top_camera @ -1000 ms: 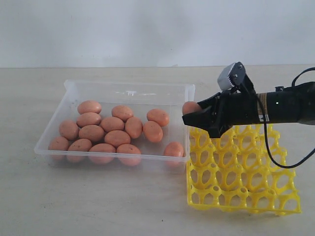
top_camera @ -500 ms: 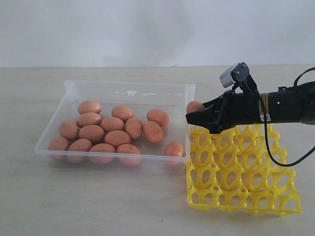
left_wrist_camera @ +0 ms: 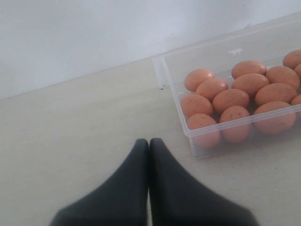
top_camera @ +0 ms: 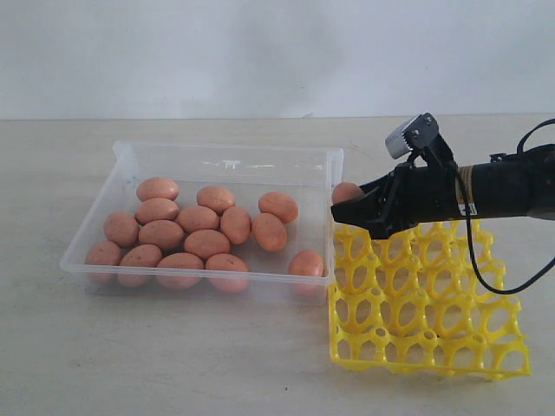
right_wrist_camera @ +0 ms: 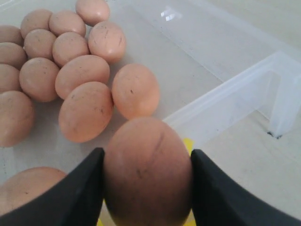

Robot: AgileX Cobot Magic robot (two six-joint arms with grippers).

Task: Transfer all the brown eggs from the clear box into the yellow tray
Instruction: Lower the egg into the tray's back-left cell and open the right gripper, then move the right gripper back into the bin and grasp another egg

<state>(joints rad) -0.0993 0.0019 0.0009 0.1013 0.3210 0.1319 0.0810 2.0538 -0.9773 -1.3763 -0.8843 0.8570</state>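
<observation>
Your right gripper (top_camera: 345,201) is still by the clear box (top_camera: 230,149) edge, over the yellow tray (top_camera: 378,332) far-left corner, pinching one brown egg (top_camera: 347,190). Fifteen others (top_camera: 206,243) wait in the box; first placement looks near. Left gripper (left_wrist_camera: 148,143) pressed together.

No legible text; embossed mark (top_camera: 230,164) on clear box (top_camera: 97,211) unreadable.

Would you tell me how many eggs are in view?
16: fifteen eggs lie in the box, and a sixteenth egg is gripped in the right hand by the tray's corner; none looks hidden.
</observation>
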